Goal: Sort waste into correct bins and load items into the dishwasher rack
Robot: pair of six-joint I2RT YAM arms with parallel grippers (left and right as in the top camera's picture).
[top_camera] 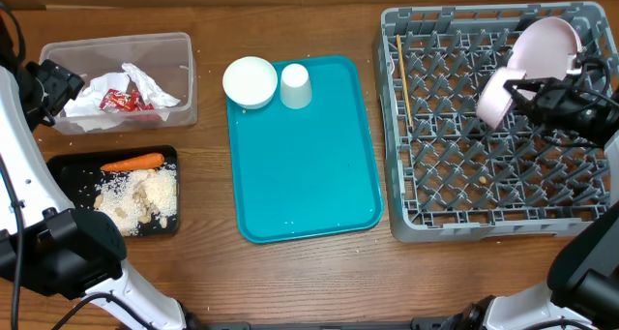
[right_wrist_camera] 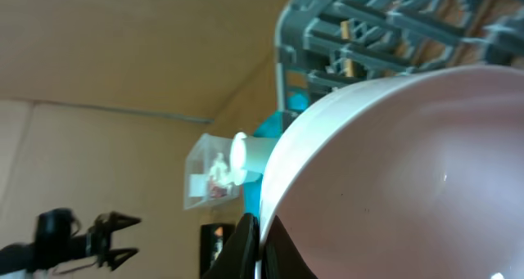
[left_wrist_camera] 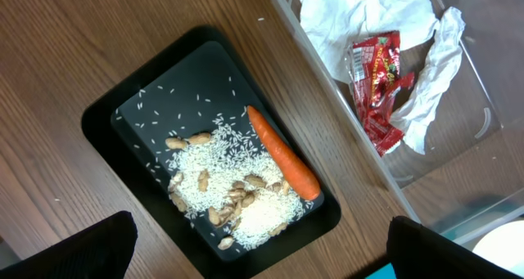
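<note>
My right gripper (top_camera: 517, 86) is shut on the rim of the pale pink bowl (top_camera: 544, 51), holding it tilted on edge over the back right of the grey dishwasher rack (top_camera: 406, 209). The bowl fills the right wrist view (right_wrist_camera: 409, 173), pinched between the jaws (right_wrist_camera: 260, 246). A wooden stick (top_camera: 403, 78) lies in the rack's left side. My left gripper (top_camera: 56, 86) is open and empty, hovering over the black tray (left_wrist_camera: 131, 107) with the carrot (left_wrist_camera: 282, 156), rice and nuts (left_wrist_camera: 237, 197). The clear tub (top_camera: 184, 54) holds napkins (left_wrist_camera: 360, 13) and the red wrapper (left_wrist_camera: 377, 74).
The teal serving tray (top_camera: 305, 175) lies in the middle, with a white bowl (top_camera: 250, 81) and a white cup (top_camera: 295, 85) at its back edge. A small beige scrap (top_camera: 481, 179) lies on the rack floor. Bare wooden table shows at the front.
</note>
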